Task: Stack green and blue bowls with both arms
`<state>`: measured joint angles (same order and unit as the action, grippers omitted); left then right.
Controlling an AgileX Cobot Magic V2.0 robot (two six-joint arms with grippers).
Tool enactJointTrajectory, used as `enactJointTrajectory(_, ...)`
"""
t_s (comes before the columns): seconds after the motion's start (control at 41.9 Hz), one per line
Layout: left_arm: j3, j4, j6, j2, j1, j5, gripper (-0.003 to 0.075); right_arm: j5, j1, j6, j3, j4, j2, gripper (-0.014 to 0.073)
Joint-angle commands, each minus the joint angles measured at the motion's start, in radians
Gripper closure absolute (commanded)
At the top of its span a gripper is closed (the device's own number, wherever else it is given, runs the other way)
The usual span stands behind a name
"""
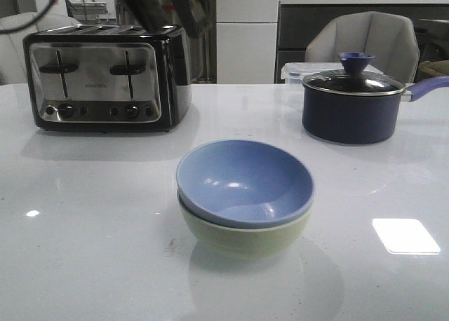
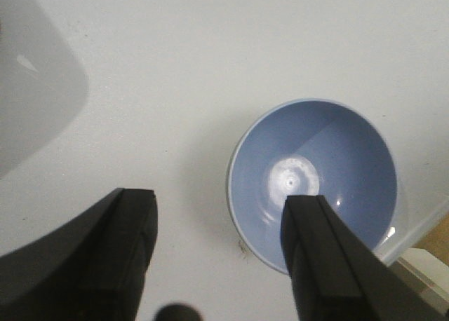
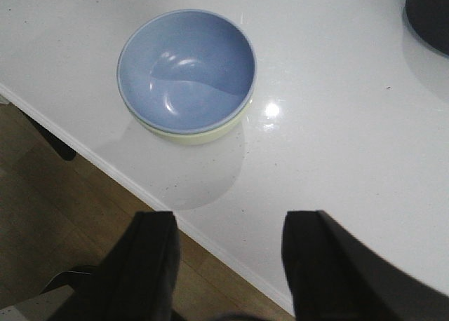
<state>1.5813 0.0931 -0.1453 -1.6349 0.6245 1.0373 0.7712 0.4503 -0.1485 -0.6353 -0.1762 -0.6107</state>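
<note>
The light blue bowl (image 1: 242, 181) sits nested inside the pale green bowl (image 1: 245, 238) at the middle of the white table (image 1: 84, 230). In the left wrist view my left gripper (image 2: 221, 198) hangs open and empty high above the table. One of its fingers (image 2: 330, 258) overlaps the blue bowl (image 2: 316, 153) far below it. My right gripper (image 3: 230, 219) is open and empty over the table's near edge, apart from the blue bowl (image 3: 186, 69) and the green bowl (image 3: 205, 134) beneath it. Dark blurred parts of my left arm (image 1: 161, 5) show at the top of the front view.
A black-and-chrome toaster (image 1: 105, 76) stands at the back left. A dark navy lidded saucepan (image 1: 354, 104) stands at the back right with a clear container (image 1: 295, 72) behind it. A grey chair (image 1: 365, 41) is beyond the table. Wooden floor (image 3: 63, 209) lies below the table edge (image 3: 210, 245).
</note>
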Motion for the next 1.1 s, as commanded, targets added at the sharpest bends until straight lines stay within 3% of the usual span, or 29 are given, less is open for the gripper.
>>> enactJointTrajectory(0.0, -0.048, 0.004, 0.002, 0.146, 0.006, -0.054, 0.0265, -0.071, 0.001, -0.01, -0.029, 0.001, 0.003, 0.0146)
enactJointTrajectory(0.716, -0.749, -0.059, 0.002, 0.935, 0.006, -0.29, 0.0266, -0.071, 0.001, -0.01, -0.029, 0.001, 0.003, 0.0146)
enactJointTrajectory(1.074, -0.914, -0.059, 0.002, 1.092, 0.006, -0.29, 0.0266, -0.061, 0.001, -0.01, -0.029, 0.001, 0.003, 0.0146)
